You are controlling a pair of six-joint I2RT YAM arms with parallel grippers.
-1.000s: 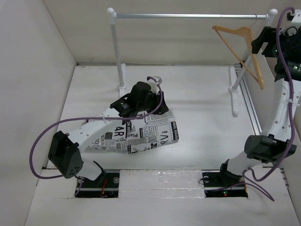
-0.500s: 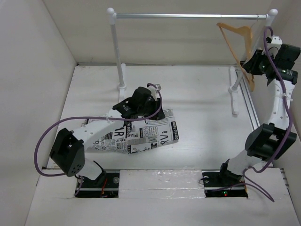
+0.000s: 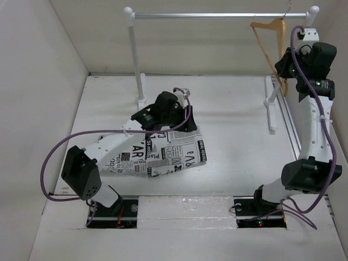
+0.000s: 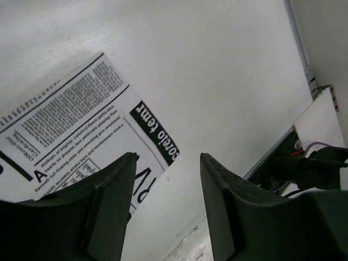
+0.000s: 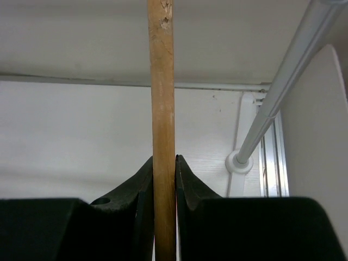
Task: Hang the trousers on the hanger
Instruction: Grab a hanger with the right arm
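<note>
The trousers [image 3: 163, 155], white with black newsprint, lie flat on the table in front of the left arm; a corner of them [image 4: 81, 114] shows in the left wrist view. My left gripper [image 3: 189, 124] hovers over their right edge, open, with that edge and bare table between its fingers [image 4: 167, 163]. The tan wooden hanger [image 3: 264, 49] is held up at the right end of the rail. My right gripper [image 3: 284, 68] is raised beside it. In the right wrist view it [image 5: 163, 163] is shut on the hanger's wooden bar [image 5: 162, 81].
A silver rail [image 3: 217, 16] on white posts [image 3: 135, 60] spans the back of the table; its right post base [image 5: 239, 161] is close to the right gripper. White walls enclose the left, back and right sides. A metal track [image 3: 291, 125] runs along the table's right edge.
The right arm reached down to the hanger and its jaws shut on the wooden bar; the hanger swung more upright. The left gripper's jaws widened above the trousers.
</note>
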